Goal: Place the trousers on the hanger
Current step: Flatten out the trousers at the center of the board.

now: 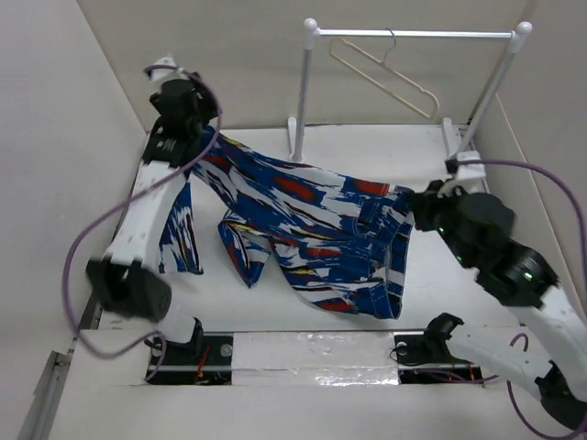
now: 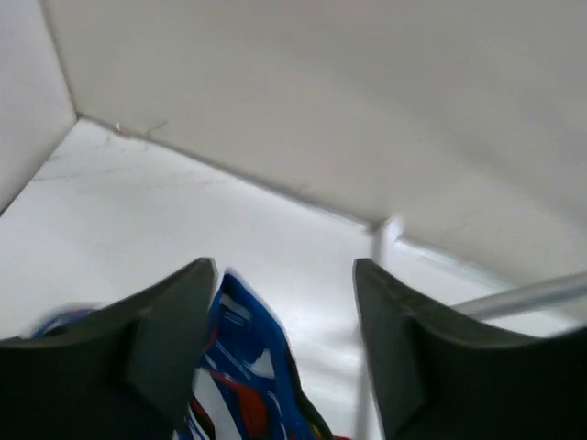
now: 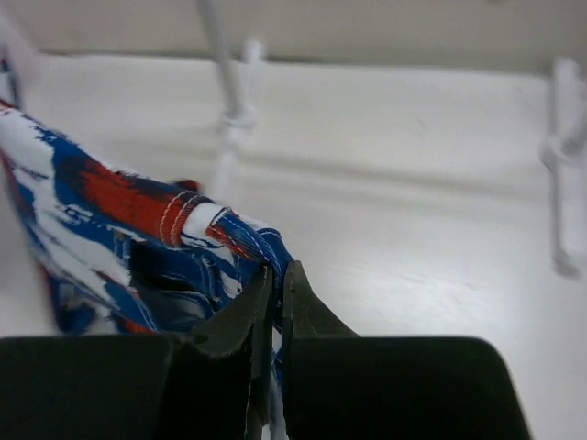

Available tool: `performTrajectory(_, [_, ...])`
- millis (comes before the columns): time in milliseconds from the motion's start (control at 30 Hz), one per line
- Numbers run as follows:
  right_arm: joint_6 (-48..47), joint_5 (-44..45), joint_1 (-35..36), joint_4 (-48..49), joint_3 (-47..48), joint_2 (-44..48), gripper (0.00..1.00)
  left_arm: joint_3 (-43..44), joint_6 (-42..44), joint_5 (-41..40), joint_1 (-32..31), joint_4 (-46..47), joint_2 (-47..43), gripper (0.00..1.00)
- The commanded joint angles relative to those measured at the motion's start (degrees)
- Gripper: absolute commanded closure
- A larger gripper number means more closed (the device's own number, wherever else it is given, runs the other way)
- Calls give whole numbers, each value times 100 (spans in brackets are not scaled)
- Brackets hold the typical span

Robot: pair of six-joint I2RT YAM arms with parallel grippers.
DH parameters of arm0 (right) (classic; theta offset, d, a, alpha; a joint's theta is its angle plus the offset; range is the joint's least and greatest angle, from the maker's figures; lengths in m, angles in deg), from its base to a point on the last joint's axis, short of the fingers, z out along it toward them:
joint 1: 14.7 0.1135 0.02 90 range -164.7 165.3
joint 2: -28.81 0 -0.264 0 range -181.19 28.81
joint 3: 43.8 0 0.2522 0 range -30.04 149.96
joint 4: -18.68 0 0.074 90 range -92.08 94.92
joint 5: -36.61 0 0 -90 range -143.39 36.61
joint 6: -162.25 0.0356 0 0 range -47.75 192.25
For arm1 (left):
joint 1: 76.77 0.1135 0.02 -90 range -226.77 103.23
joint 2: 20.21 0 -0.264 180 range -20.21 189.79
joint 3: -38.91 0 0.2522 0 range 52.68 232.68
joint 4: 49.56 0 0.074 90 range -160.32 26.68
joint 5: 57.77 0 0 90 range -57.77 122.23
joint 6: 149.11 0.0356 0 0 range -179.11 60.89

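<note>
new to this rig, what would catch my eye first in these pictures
The loud blue, red and white trousers hang stretched above the middle of the table, strung from side to side. The right pincer is shut on a stitched edge at the right; the left pincer, far left, stands open with cloth between its jaws, against one side. Behind, the cream hanger dangles from the white rail stand.

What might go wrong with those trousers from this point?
1. The left gripper stands open with the trousers only lying against it, so that end may drop to the table.
2. The right gripper pinches just a thin edge; the hanging weight might pull it free.
3. The hanger hangs loose on the rail, so cloth pushed at it may swing it or knock it off.
</note>
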Motion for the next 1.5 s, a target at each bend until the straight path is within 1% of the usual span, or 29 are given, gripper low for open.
performTrajectory(0, [126,670,-1449,817,-461,-543,100,578,119,325,-140,-407,1431,34])
performTrajectory(33, [169,103,-1901,931,-689,-684,100,825,59,99,-202,-618,1886,29])
performTrajectory(67, [144,-216,-2323,1480,-874,-824,100,1105,14,18,-202,-942,1986,26])
performTrajectory(100, [83,-559,-2710,1694,-1041,-1078,100,1100,-3,-9,-376,-988,2005,24])
performTrajectory(133, [134,-919,-3349,1862,-1199,-1211,100,969,-12,-131,-500,-980,1761,24])
performTrajectory(167, [170,-1079,-3591,2185,-1253,-1352,100,463,-82,-245,-640,-850,1524,25])
performTrajectory(200, [231,-1229,-3793,2232,-1227,-1640,100,119,-152,-377,-1016,-753,1243,25])
performTrajectory(233, [275,-1378,-4021,2250,-1175,-1782,100,-337,-214,-613,-1255,-621,561,26])
performTrajectory(267, [293,-1397,-4085,2389,-1087,-1897,100,-1334,-284,-737,-1492,-324,189,27])
performTrajectory(300, [258,-1467,-4146,2469,-1052,-2011,100,-1805,-598,-860,-1703,-234,-128,30])
performTrajectory(333, [266,-1694,-4216,2479,-999,-2195,100,-2349,-819,-948,-2071,-155,-757,31])
performTrajectory(367, [275,-1748,-4278,2496,-903,-2275,100,-3338,-969,-923,-2188,38,-1042,33])
performTrajectory(433, [197,-1749,-4279,2592,-884,-2442,100,-4126,-1566,-810,-2259,-39,-1630,34])
performTrajectory(467, [170,-1740,-4400,2637,-876,-2504,100,-4756,-1733,-730,-2259,-144,-1799,34])
performTrajectory(600, [205,-1984,-4752,2786,-841,-2785,100,-5938,-2340,-178,-2259,-312,-2913,31])
performTrajectory(700, [240,-2232,-4806,2795,-805,-2786,100,-6090,-2569,-385,-2259,-487,-3233,31])
performTrajectory(733, [249,-2363,-4806,2821,-849,-2760,100,-6116,-2744,-1057,-2259,-601,-3268,31])
performTrajectory(767, [249,-2408,-4806,2874,-893,-2725,100,-6212,-3329,-1377,-2259,-741,-3251,30])
performTrajectory(833, [249,-2478,-4753,2979,-1103,-2567,100,-6239,-3650,-1887,-2189,-664,-3129,31])
performTrajectory(900, [240,-2478,-4753,3103,-1227,-2418,100,-6231,-4334,-2336,-2128,-803,-2971,33])
performTrajectory(933, [231,-2496,-4753,3077,-1253,-2382,100,-6239,-4484,-2399,-1797,-848,-2805,33])
performTrajectory(1000, [231,-2575,-4753,3076,-1324,-2320,100,-6309,-4556,-2146,-1321,-726,-2645,35])
performTrajectory(1033, [231,-2610,-4753,3103,-1341,-2294,100,-6362,-4608,-1910,-927,-699,-2549,35])
performTrajectory(1133, [258,-2672,-4753,3164,-1368,-2302,100,-6555,-4460,-1207,-423,-453,-2521,36])
performTrajectory(1200, [249,-2715,-4823,3191,-1359,-2337,100,-6538,-4599,-1282,-361,-829,-2513,38])
performTrajectory(1233, [249,-2881,-4824,3199,-1376,-2338,100,-6503,-4913,-1492,-361,-1048,-2495,39])
performTrajectory(1300, [258,-3058,-4885,3252,-1412,-2355,100,-6451,-5057,-1547,-361,-1462,-2451,38])
performTrajectory(1367, [302,-3216,-4937,3348,-1464,-2346,100,-6380,-5268,-1320,-361,-1743,-2329,35])
performTrajectory(1467, [293,-3444,-4991,3532,-1605,-2329,100,-6292,-5452,-1099,-361,-1999,-2311,34])
